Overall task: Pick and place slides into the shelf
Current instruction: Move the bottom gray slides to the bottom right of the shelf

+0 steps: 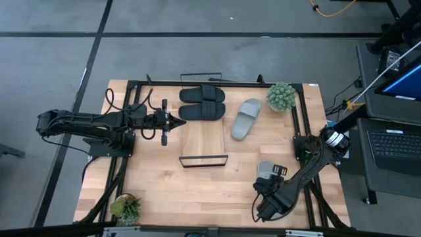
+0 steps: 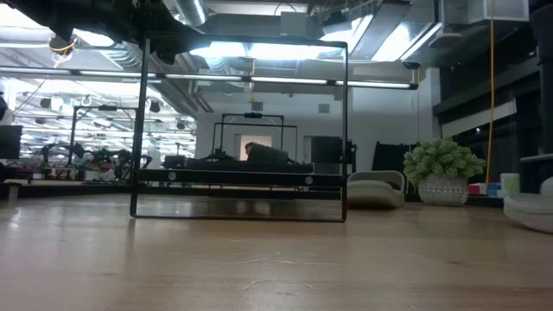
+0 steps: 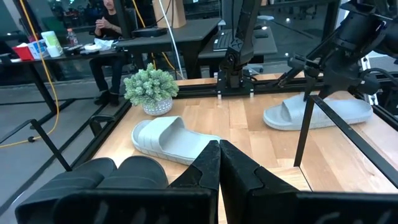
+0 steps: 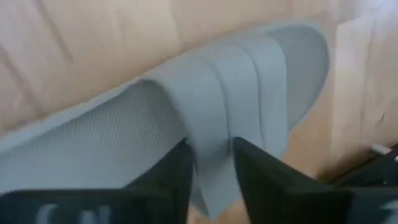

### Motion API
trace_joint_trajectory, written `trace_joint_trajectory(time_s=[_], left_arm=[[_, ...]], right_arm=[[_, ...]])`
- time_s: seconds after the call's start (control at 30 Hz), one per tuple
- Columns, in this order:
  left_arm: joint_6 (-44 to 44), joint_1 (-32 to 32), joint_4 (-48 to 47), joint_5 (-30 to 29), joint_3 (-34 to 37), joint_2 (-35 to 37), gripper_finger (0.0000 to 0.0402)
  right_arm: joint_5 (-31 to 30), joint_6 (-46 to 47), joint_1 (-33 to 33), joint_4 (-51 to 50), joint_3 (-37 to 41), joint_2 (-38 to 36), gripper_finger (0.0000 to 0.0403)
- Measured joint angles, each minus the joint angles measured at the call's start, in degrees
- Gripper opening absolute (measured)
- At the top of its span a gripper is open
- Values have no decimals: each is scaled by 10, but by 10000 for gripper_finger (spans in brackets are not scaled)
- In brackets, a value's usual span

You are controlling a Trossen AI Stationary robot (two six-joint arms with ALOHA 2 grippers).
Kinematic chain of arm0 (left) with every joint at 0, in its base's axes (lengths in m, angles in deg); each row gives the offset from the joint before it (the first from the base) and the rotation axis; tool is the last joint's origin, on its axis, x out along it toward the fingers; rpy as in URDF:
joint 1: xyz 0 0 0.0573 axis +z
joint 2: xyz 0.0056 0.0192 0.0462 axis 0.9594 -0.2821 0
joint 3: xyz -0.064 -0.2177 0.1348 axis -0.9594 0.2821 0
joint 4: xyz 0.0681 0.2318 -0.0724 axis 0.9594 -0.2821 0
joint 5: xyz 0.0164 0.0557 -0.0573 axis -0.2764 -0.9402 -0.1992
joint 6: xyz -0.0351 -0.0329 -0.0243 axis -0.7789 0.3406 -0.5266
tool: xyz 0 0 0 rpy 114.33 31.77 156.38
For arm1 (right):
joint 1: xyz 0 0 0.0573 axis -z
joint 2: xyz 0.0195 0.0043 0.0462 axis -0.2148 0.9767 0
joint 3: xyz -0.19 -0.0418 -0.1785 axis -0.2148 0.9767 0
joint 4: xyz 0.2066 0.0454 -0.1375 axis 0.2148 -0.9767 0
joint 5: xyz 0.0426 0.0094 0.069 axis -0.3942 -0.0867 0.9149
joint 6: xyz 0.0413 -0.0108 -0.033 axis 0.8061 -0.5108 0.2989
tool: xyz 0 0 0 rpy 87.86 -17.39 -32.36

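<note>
Right gripper (image 4: 211,168) down low at the near right of the surface (image 1: 217,187), directly over a grey slide (image 4: 186,118). Fingers (image 4: 171,174) narrowly parted, straddling the edge of the strap, one on each side. Whether they actually pinch it, cannot tell. In the high view, that slide (image 1: 266,170) peeking out just beyond the arm's wrist.

Left gripper (image 1: 176,122) reaching in from the left, fingers pressed together and holding nothing, tip just beside the nearer black slide (image 1: 202,112). Two black slides side by side on the far end of the shelf (image 1: 202,137), the other (image 1: 202,96) behind it. In the left wrist view, black slides (image 3: 106,174) right beside the closed fingers (image 3: 202,171).

Second grey slide (image 1: 246,118) lying tilted on the surface, right of the shelf, near a potted plant (image 1: 281,97). Another plant (image 1: 125,207) at the near left corner.
</note>
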Motion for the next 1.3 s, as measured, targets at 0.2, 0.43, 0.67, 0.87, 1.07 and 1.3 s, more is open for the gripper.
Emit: trace_joint_trajectory(time_s=[0.2,0.43,0.67,0.87,1.07,1.3], left_arm=[[-8,0,0,0,0,0,0],[-15,0,0,0,0,0,0],[-15,0,0,0,0,0,0],[-15,0,-5,0,0,0,0],[-13,0,-24,0,0,-1,0],[5,0,-27,0,0,-1,0]], right_arm=[[-38,-11,34,1,-1,-1,15],[-74,-10,71,2,0,-1,11],[-82,-10,116,2,0,-1,11],[-79,-38,155,0,0,-1,11],[-74,-62,189,-4,0,-1,11],[-76,-89,213,-6,0,-1,56]])
